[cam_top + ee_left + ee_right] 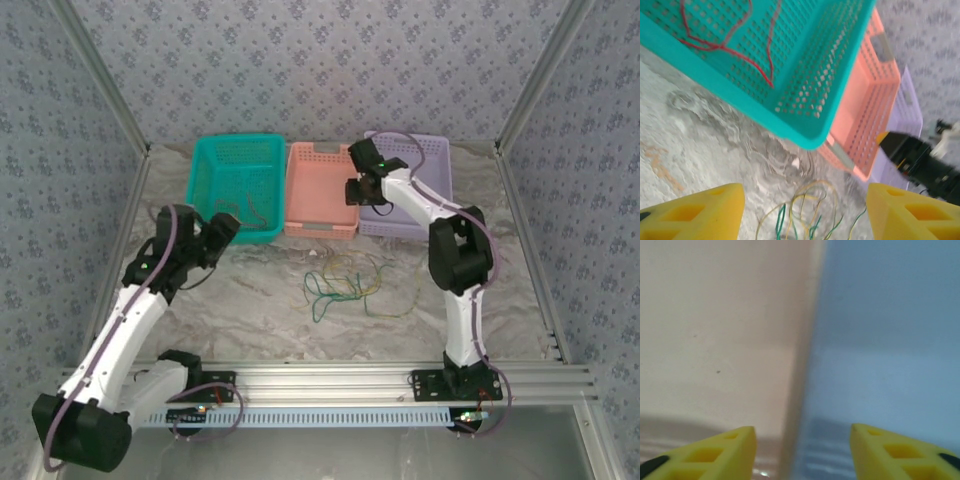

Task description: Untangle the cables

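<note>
Your left end effector (806, 195) stands wide and empty by the teal basket (238, 140), your right end effector (802, 432) wide and empty where the pink basket (320, 150) meets the purple basket (436, 150), with the cables (340, 285) tangled mid-frame on the surface (240, 305).

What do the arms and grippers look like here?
Left arm and right arm: white links, black joints, a purple-grey cable along each, a green light near the wrist. Gripper fingers: yellow wedges with rectangular cutouts.

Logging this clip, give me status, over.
Left gripper open, empty, by teal basket. Right gripper open, empty, over pink basket and purple basket. Cables tangled on table; red cable in teal basket. Nothing blocking.
</note>
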Controlling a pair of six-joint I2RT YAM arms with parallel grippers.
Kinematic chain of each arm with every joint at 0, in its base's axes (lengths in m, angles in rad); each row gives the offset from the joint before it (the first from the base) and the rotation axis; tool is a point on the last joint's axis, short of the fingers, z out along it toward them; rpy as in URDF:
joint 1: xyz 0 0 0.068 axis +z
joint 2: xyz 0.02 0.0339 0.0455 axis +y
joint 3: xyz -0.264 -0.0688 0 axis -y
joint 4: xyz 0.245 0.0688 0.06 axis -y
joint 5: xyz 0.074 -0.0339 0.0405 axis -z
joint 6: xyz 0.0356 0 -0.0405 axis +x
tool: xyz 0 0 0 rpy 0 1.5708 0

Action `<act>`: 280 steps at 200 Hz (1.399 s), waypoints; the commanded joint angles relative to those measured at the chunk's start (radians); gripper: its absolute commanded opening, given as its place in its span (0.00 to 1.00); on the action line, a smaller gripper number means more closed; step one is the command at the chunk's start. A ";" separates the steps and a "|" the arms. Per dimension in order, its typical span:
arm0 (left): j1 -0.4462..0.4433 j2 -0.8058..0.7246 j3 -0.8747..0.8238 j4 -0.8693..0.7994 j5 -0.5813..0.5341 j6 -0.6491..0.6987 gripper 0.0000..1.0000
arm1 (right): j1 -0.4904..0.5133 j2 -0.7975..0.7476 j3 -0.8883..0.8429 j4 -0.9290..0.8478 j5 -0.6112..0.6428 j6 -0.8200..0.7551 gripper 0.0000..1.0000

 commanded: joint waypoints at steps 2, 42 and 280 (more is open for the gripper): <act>-0.131 -0.029 0.050 -0.046 -0.123 0.069 0.65 | -0.008 -0.272 -0.093 -0.004 0.181 0.063 0.60; -0.382 -0.040 0.058 -0.057 -0.283 0.088 0.64 | -0.079 -0.626 -0.380 -0.166 0.267 0.253 0.56; -0.979 -0.131 -0.146 -0.073 -0.757 -0.318 0.65 | 0.894 -0.632 -0.797 -0.434 0.382 0.525 0.65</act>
